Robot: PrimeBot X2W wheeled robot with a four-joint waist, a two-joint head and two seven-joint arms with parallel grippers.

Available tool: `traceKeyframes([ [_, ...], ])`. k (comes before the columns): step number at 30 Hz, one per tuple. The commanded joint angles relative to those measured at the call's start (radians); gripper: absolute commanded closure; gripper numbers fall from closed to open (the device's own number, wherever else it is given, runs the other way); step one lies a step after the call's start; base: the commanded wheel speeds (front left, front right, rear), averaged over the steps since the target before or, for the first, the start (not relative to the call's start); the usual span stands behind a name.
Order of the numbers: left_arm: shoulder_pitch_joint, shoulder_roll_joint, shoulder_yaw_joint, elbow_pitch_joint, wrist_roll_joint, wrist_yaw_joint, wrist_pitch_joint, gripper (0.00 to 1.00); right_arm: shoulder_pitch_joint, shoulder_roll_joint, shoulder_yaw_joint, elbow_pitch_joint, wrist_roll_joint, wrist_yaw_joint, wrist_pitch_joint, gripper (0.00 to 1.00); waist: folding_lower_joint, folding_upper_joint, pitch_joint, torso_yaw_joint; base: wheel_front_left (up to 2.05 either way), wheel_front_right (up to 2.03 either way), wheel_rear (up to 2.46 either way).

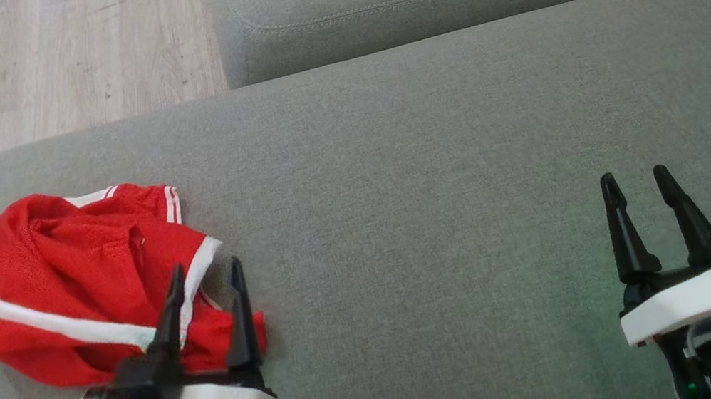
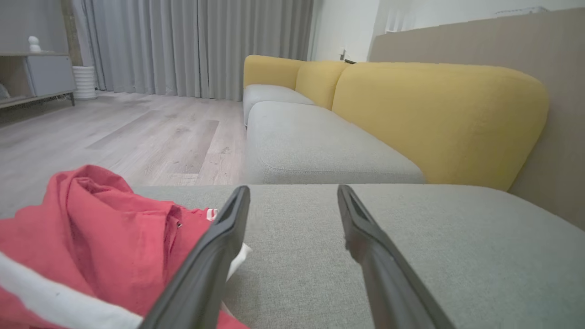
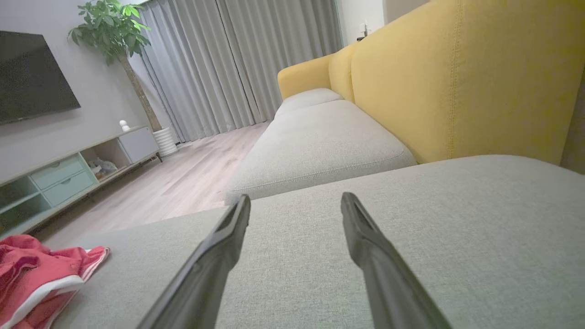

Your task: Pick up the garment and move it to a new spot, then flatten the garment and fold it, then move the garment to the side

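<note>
The garment point(image 1: 65, 277), red with white stripes, lies crumpled in a heap at the left end of the grey seat cushion point(image 1: 429, 165). The left gripper point(image 1: 206, 268) is held just at its near right edge, fingers spread and nothing between them; whether cloth is touched cannot be told. The right gripper point(image 1: 633, 176) is also spread and empty, well apart over bare cushion. The pick-up is judged to be the step in hand. A raised fold should be pinched rather than a flat layer, the cushion fabric kept out of the pinch, and the heap lifted clear before being carried to the open middle.
</note>
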Motion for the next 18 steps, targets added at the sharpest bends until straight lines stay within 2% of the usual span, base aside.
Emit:
traceKeyframes([
  [1, -0.059, 0.022, 0.011, -0.029, 0.03, 0.008, -0.013, 0.0, -0.055, -0.009, 0.02, -0.043, -0.033, -0.001, -0.013, 0.0, -0.0001, -0.0001, 0.001, -0.001, 0.0, 0.0, 0.0],
  [6, -0.088, 0.055, -0.06, -0.005, 0.118, 0.05, -0.03, 0.0, -0.059, -0.009, 0.027, -0.037, -0.143, -0.001, -0.031, 0.0, -0.0001, -0.0001, 0.003, -0.003, 0.0, 0.0, 0.0],
  [12, -0.12, 0.08, -0.136, 0.023, 0.197, 0.078, -0.048, 0.0, -0.066, -0.01, 0.04, -0.032, -0.248, -0.001, -0.049, 0.0, -0.0001, -0.0001, 0.004, -0.004, 0.0, 0.0, 0.0],
  [18, -0.127, 0.067, -0.145, 0.029, 0.189, 0.111, -0.065, 0.0, -0.071, -0.01, 0.05, -0.04, -0.301, -0.001, -0.066, 0.0, -0.0001, -0.0001, 0.005, -0.001, 0.0, 0.0, 0.0],
])
